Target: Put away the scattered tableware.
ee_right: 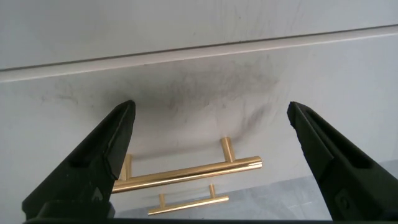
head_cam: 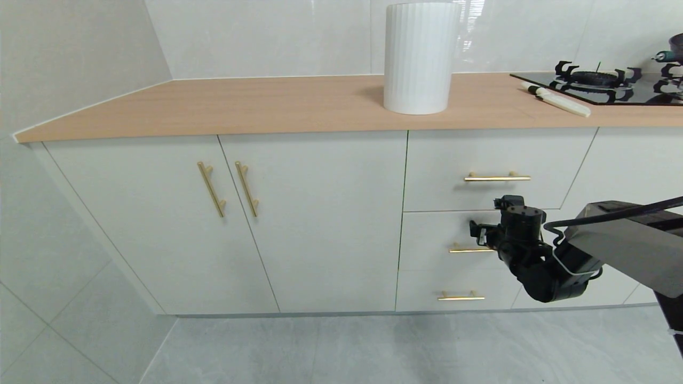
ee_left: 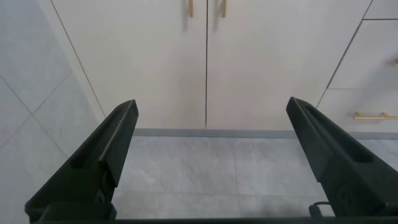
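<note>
On the wooden countertop a white knife lies beside the gas stove, with a tall white ribbed container to its left. My right gripper is open, low in front of the drawer stack, just off the middle drawer's gold handle. In the right wrist view the right gripper faces the drawer front, and that handle lies between its spread fingers, untouched. My left gripper is open and holds nothing, pointing almost level toward the cabinet doors.
The drawer stack has a top handle and a bottom handle; all drawers are closed. Two closed cabinet doors with gold handles stand to the left. Grey tiled floor spreads below. A wall meets the counter's left end.
</note>
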Robot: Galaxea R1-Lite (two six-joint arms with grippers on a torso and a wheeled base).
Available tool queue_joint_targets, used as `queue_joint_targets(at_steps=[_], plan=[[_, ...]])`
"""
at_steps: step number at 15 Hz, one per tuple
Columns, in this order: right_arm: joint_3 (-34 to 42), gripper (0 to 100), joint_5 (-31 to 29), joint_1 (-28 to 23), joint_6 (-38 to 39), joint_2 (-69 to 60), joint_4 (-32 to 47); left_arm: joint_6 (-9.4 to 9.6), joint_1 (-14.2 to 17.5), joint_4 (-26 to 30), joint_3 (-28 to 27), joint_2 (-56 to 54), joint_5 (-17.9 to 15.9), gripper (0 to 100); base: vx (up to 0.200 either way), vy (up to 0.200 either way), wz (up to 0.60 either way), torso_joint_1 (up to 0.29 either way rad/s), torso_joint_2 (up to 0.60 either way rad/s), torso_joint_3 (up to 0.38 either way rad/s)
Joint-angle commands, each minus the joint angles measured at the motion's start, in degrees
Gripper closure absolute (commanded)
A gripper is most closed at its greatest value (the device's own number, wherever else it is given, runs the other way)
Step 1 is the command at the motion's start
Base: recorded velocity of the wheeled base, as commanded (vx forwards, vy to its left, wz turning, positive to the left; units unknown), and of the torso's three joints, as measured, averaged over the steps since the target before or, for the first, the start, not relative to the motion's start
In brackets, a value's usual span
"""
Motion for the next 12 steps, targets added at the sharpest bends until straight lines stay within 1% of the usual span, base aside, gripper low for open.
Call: queue_joint_targets(at_steps=[1, 5, 6, 9, 10, 12], plan=[[-1.16, 0, -0.69, -0.26, 0.13, 0.57, -0.31, -0.02, 0.01, 0.00, 0.00, 0.01, 0.04, 0, 0.000, 0.000, 0.00, 0.000, 0.00, 0.000], [-0.89, 0, -0.87, -0.52, -0.05, 0.39, -1.89, -0.02, 0.01, 0.00, 0.00, 0.01, 0.04, 0, 0.000, 0.000, 0.00, 0.000, 0.00, 0.000], [0.42, 0, -0.87, -0.44, -0.14, -0.93, -2.15, -0.11, 0.01, 0.00, 0.00, 0.01, 0.04, 0, 0.000, 0.000, 0.00, 0.000, 0.00, 0.000], [5.79, 0, -0.43, -0.26, -0.23, -8.49, -2.06, -0.02, 0.01, 0.00, 0.00, 0.01, 0.04, 0, 0.000, 0.000, 0.00, 0.000, 0.00, 0.000], [8.77, 0, -0.43, -0.09, -0.23, -13.41, -2.15, -0.02, 0.01, 0.00, 0.00, 0.01, 0.04, 0, 0.000, 0.000, 0.00, 0.000, 0.00, 0.000], [17.39, 0, -0.60, 0.79, -0.23, -23.87, -2.24, -0.02, 0.01, 0.00, 0.00, 0.01, 0.04, 0, 0.000, 0.000, 0.00, 0.000, 0.00, 0.000]])
